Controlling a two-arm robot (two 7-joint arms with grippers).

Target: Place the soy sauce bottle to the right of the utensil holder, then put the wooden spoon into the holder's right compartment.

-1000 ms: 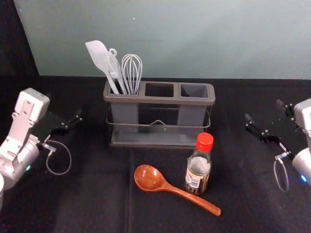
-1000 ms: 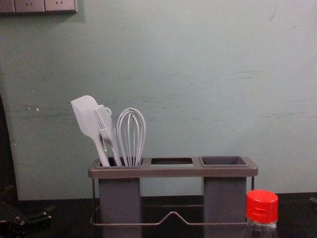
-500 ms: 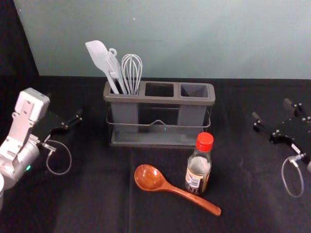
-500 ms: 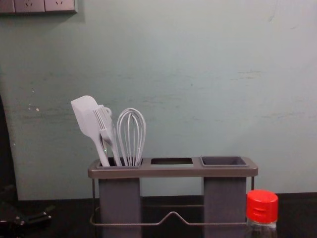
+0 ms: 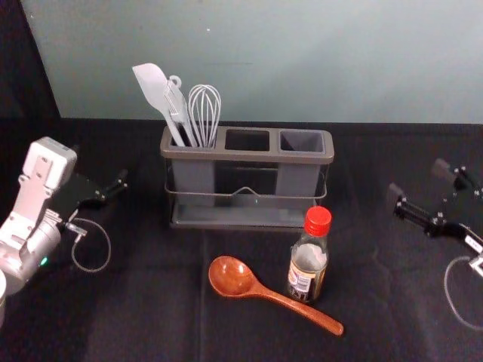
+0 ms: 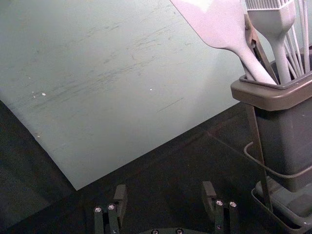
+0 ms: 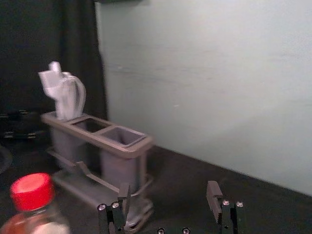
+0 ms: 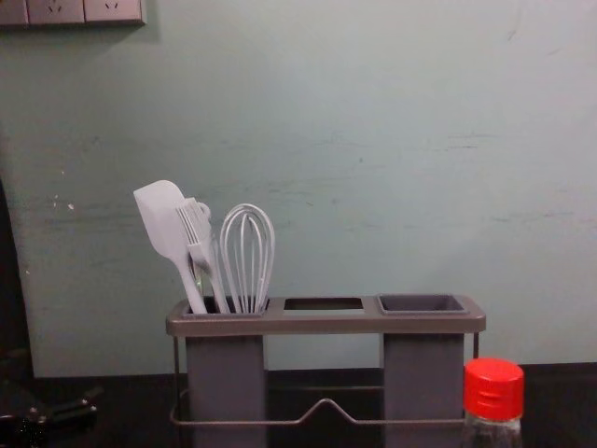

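Observation:
The soy sauce bottle [image 5: 309, 256] stands upright in front of the utensil holder's [image 5: 247, 151] right end, its red cap [image 8: 493, 388] low in the chest view. Just in front of the bottle, the wooden spoon [image 5: 265, 292] lies with its bowl to the left. The holder's right compartment [image 5: 302, 141] is empty. My right gripper [image 5: 423, 182] is open off to the right of holder and bottle; in the right wrist view the right gripper [image 7: 168, 200] has nothing between its fingers. Over at the left, my left gripper [image 5: 103, 175] is parked, open in the left wrist view [image 6: 163, 200].
White utensils, a spatula [image 5: 153, 88] and a whisk [image 5: 204, 113] among them, rise from the holder's left compartment. A pale wall [image 5: 272, 60] stands behind the black tabletop [image 5: 143, 317].
My right gripper has shifted a little to the right and turned in the head view. The left arm, bottle, spoon and holder have stayed where they were.

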